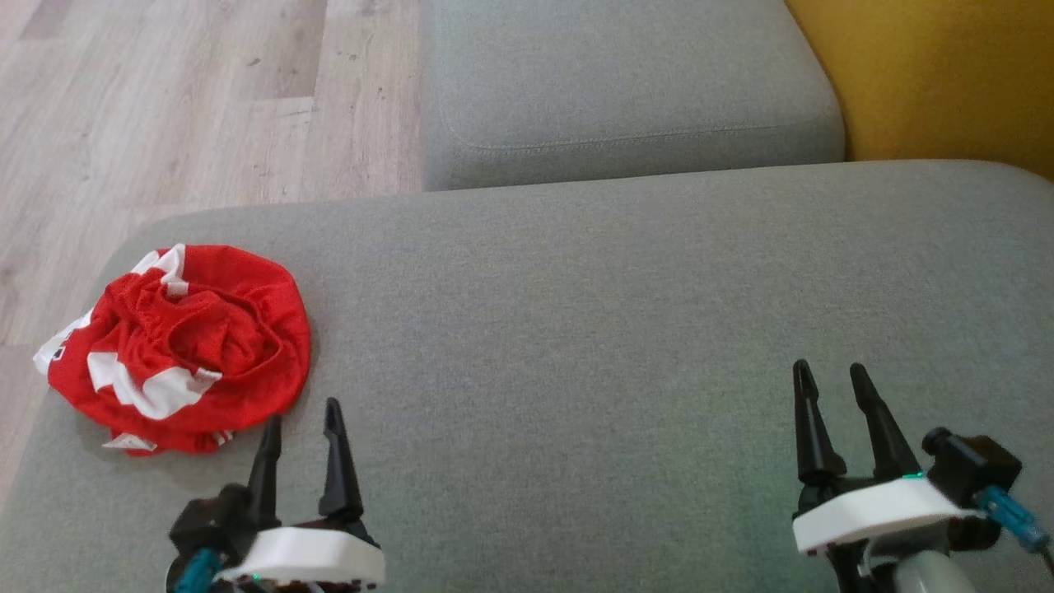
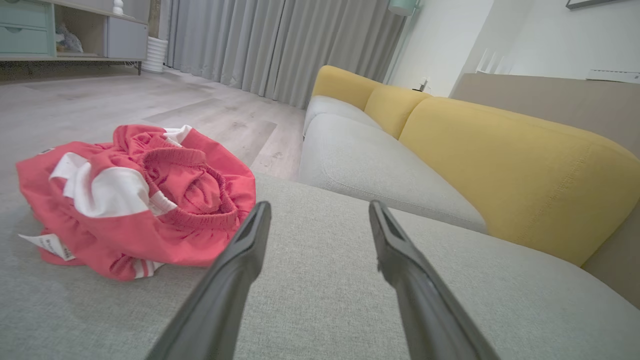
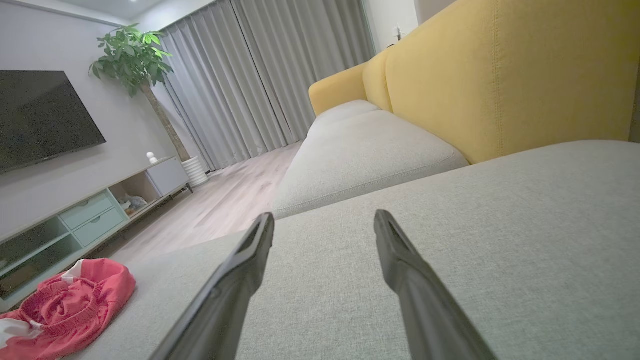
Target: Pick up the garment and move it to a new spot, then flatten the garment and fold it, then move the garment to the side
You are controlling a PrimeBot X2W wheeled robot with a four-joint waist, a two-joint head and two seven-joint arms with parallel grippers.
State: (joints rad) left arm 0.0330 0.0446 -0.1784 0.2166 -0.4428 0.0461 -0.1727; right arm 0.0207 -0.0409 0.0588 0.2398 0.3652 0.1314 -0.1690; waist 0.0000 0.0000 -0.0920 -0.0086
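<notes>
A red garment (image 1: 177, 350) with white stripes lies in a crumpled heap on the big grey sofa seat (image 1: 576, 329). It sits right by the left edge of the seat, and a bit of white cloth reaches that edge. The stretchy waistband is bunched up on top. A small white label (image 2: 47, 245) sticks out from under the heap.

The left end effector (image 1: 300, 416) is just beside the garment, on the side nearer the robot. Its two dark fingers are spread apart and there is nothing between them. They point across the seat, just past the heap.

The right end effector (image 1: 829, 371) is well apart from the garment, close to the right edge of the seat. Its fingers are spread apart too and hold nothing.

Past the far edge of the seat there is another grey cushion (image 1: 609, 82). A yellow backrest (image 1: 947, 74) is by the far right corner. A wooden floor (image 1: 165, 99) is by the far left corner.
</notes>
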